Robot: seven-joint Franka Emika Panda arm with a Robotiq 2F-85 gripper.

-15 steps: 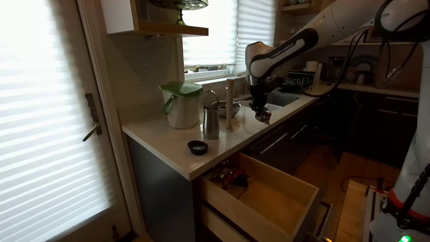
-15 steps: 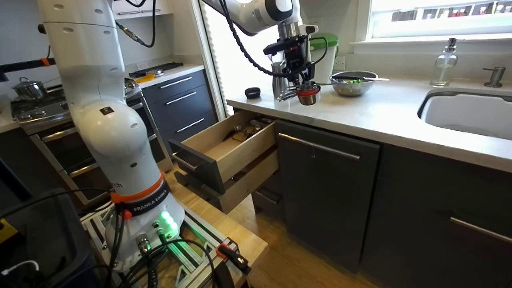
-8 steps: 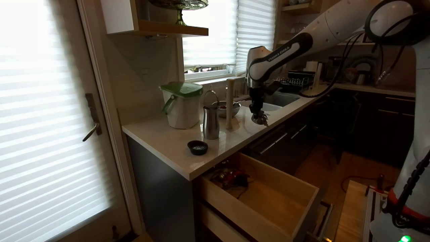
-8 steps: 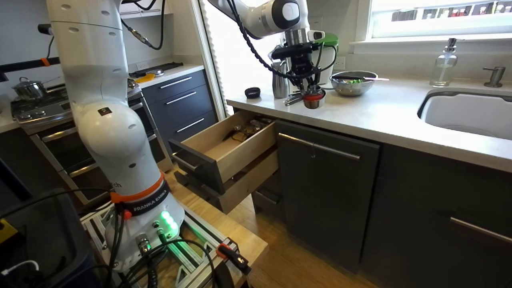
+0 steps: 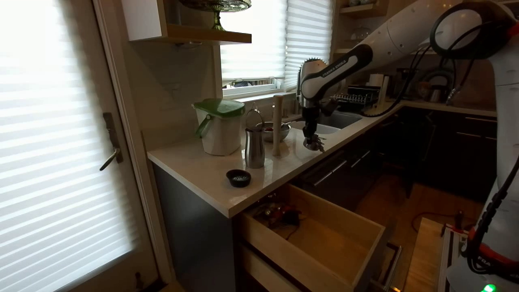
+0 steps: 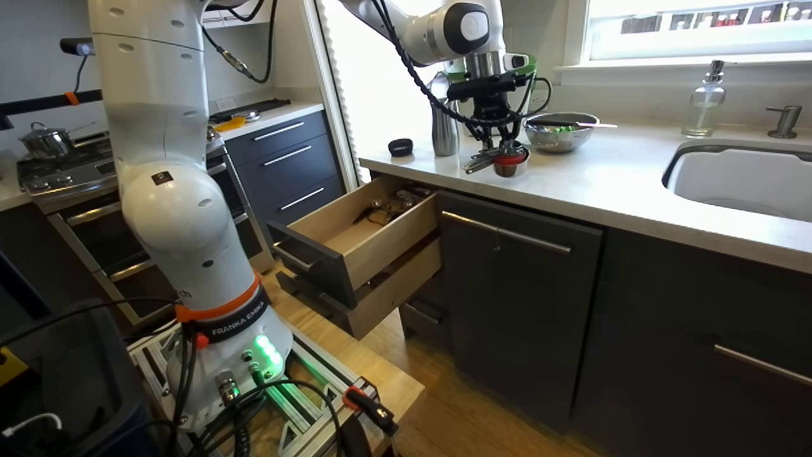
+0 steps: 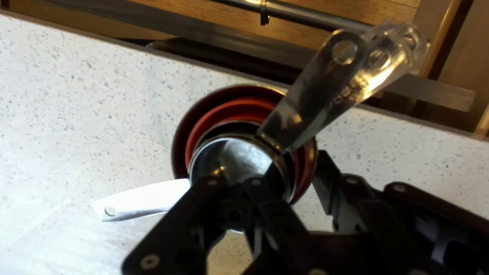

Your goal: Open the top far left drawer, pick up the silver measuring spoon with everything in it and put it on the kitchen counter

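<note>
Robotiq gripper (image 7: 285, 178) is pinching the wall of the silver measuring spoon (image 6: 510, 169), one finger sitting inside the nested stack and the other pressing from outside. The stack is showing over the kitchen counter (image 6: 609, 171), close to the front edge; whether its base is touching the surface, I cannot tell. A round red piece (image 7: 229, 110) is nesting inside the outer silver wall, and a smaller silver cup (image 7: 240, 156) is filling the middle. Bundled handles (image 7: 324, 88) are reaching past the counter's front edge, while a single silver handle (image 7: 145, 200) is pointing elsewhere, over the counter.

Under the counter's front corner, the top far left drawer (image 6: 393, 244) is standing pulled out, a jumble of utensils (image 5: 277, 213) lying toward its back edge. Near that corner, a black bowl (image 6: 400, 150) is sitting on the counter, and a steel pitcher (image 5: 254, 148) is rising near it, farther from the corner. A lidded bin (image 5: 221, 134) and a metal bowl (image 6: 559, 142) are standing toward the back edge, and, in an exterior view, a pale post (image 5: 277, 125) is rising upright between the pitcher and the gripper.
</note>
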